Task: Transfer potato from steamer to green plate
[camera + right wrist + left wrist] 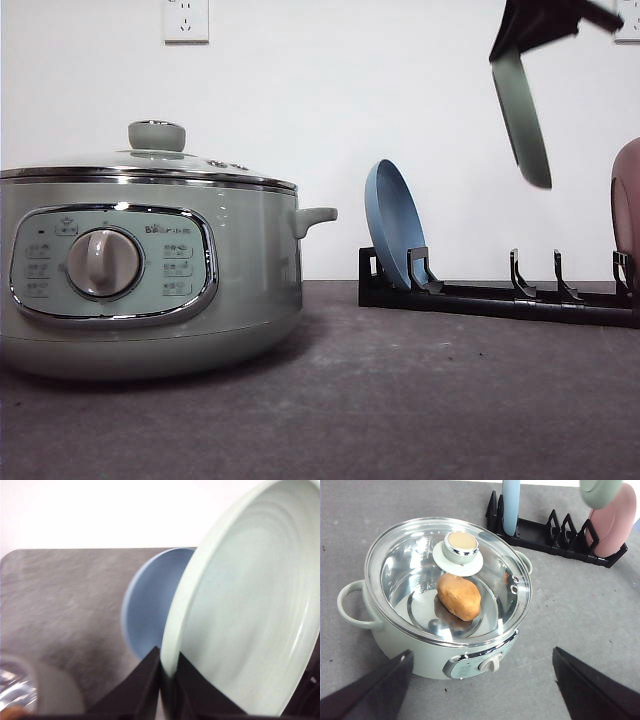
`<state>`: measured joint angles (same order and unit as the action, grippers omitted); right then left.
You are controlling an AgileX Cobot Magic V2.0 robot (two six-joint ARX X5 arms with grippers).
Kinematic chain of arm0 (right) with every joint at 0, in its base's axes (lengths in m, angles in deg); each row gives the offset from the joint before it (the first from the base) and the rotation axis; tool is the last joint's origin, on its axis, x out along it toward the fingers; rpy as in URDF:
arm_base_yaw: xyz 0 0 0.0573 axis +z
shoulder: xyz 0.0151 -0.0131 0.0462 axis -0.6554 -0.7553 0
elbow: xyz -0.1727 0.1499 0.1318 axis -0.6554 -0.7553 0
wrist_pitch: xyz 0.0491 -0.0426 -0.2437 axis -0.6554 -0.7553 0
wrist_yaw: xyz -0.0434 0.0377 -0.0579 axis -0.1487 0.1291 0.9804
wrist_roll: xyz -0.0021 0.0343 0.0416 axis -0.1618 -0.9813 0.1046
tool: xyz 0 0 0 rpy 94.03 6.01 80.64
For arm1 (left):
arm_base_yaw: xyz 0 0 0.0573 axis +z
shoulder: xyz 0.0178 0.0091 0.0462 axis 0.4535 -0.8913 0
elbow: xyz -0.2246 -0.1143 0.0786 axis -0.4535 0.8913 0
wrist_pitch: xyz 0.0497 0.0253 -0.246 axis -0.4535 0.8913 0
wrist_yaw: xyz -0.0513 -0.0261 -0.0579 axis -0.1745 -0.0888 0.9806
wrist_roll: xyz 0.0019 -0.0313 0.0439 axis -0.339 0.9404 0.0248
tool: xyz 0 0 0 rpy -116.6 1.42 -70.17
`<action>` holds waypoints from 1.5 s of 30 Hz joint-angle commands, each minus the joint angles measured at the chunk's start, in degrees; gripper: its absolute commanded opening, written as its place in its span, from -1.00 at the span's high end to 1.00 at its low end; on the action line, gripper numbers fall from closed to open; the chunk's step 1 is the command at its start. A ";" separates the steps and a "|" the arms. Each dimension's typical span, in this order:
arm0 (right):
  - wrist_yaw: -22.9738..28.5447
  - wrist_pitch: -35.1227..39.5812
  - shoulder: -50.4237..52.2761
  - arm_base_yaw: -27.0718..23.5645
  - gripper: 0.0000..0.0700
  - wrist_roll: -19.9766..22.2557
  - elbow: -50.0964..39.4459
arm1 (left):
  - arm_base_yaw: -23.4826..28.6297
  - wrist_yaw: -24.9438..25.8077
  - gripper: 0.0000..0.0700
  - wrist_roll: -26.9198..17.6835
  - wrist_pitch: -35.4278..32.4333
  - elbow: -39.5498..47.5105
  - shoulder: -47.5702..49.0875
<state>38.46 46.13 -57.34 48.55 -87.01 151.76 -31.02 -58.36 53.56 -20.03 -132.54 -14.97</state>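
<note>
Potato (459,596) sits in the lidded steamer (445,645); firm and matte, grip its middle. Right gripper (167,672) pinches the green plate (250,605) rim, aloft. Left gripper (480,685) jaws spread.

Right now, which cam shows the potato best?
Left wrist view: the potato lies in plain sight under the glass lid inside the steamer. From the front, the steamer's wall hides it. Right wrist view shows mostly the green plate.

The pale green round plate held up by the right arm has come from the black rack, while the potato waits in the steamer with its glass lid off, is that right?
Not quite: the glass lid is on, as the left wrist view shows.
</note>
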 commanded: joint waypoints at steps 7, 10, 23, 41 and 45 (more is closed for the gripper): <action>3.57 -11.45 8.46 7.69 0.99 9.45 1.73 | -0.20 0.24 -0.62 -0.70 -0.52 -1.36 -0.26; 7.96 -17.60 10.56 11.85 0.99 12.79 1.73 | -0.20 0.24 -0.62 -0.70 -0.52 -1.36 -0.26; 29.97 -36.61 12.12 35.83 0.99 14.82 -3.63 | -0.20 0.24 -0.62 -0.70 -0.52 -1.36 -0.26; 37.56 -25.32 10.09 55.17 0.99 7.63 -31.53 | -0.20 0.24 -0.62 -0.70 -0.52 -1.36 -0.26; 37.53 -23.38 7.02 57.06 0.99 7.51 -33.04 | -0.20 0.24 -0.62 -0.70 -0.52 -1.36 -0.26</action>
<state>75.56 22.12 -48.92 104.68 -78.37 118.34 -31.02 -58.36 53.56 -20.05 -132.54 -14.97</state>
